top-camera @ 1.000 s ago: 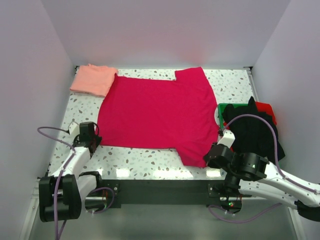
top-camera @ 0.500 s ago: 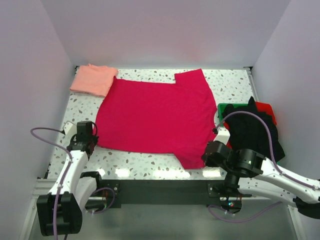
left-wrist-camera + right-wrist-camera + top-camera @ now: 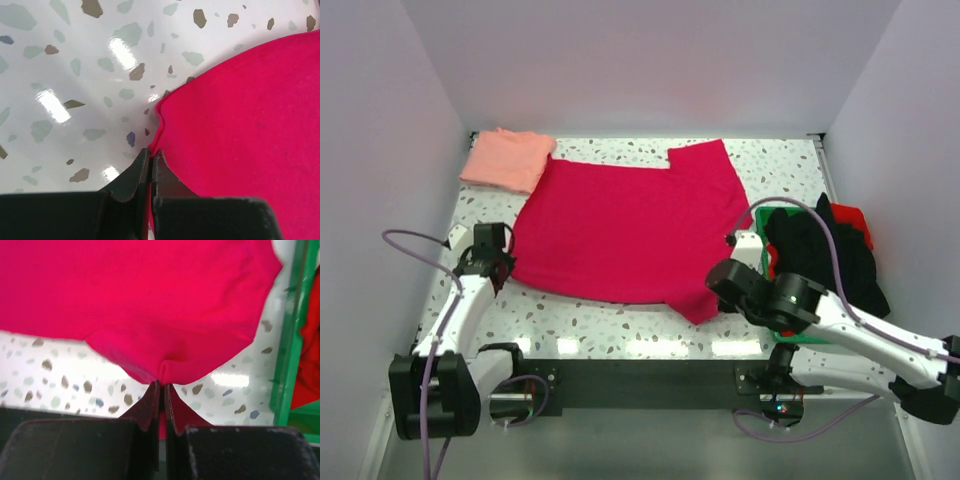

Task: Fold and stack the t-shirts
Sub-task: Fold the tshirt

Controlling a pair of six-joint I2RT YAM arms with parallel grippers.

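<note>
Crimson t-shirt (image 3: 240,125) cropped in wrist views (green tray (image 3: 291,330) mostly under dark clothes (image 3: 825,265))

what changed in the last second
The left gripper closed on the near-left corner of the crimson t-shirt. The right gripper, already shut on the near-right corner, moved left and away from the bases, dragging that corner along. The pink t-shirt and green tray stayed put.

Crimson tee (image 3: 630,235) — matt soft cloth; table (image 3: 590,325) surf. — glossy, smooth.

White arm links (image 3: 460,312), black joint housings (image 3: 790,300), looping grey-purple cables (image 3: 388,243), black tapered fingers (image 3: 131,182), black bases (image 3: 430,395)
</note>
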